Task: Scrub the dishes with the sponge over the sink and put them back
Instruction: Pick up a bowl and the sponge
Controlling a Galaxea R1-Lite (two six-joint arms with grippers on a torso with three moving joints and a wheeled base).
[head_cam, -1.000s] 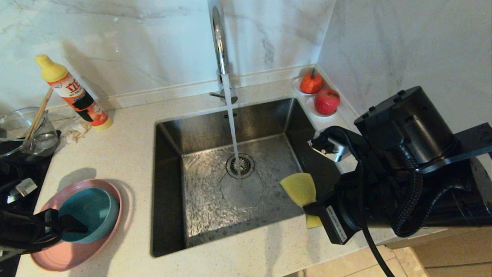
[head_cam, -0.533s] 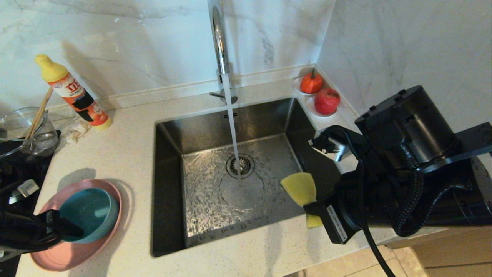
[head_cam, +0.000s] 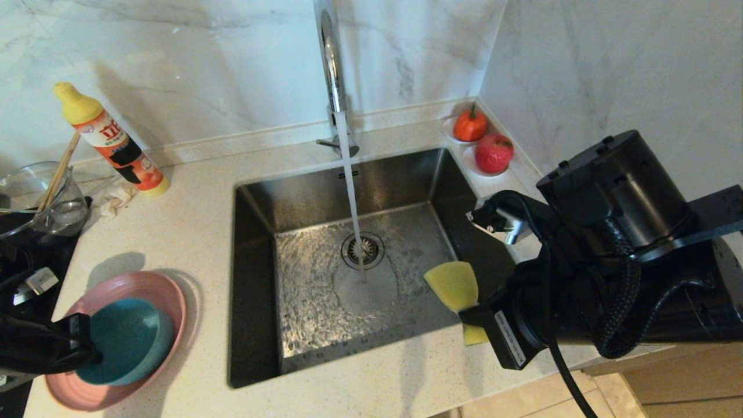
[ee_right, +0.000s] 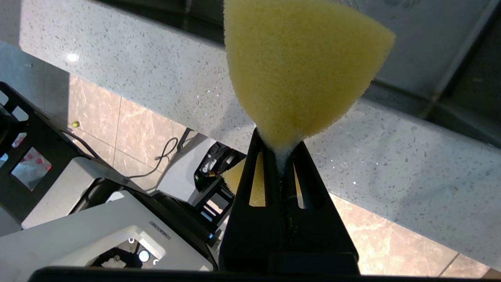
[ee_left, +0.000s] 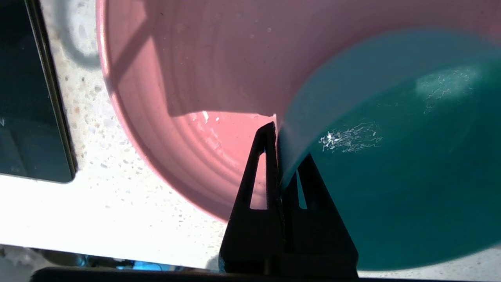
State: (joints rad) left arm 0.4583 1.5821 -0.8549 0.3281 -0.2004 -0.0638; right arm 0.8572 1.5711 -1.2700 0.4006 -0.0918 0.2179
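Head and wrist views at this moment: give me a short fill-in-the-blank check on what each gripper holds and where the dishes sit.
1. The left gripper is shut on the rim of the teal ____.
2. The right gripper pinches the yellow ____.
3. The bowl sits on the pink ____.
4. Water runs from the tap into the ____.

Missing words: bowl; sponge; plate; sink.

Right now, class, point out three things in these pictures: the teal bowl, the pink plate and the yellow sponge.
teal bowl [head_cam: 125, 339]: head view, on its inner floor.
pink plate [ee_left: 188, 70]: left wrist view, on its bare inner surface.
yellow sponge [ee_right: 297, 66]: right wrist view, on the foam face above the fingers.
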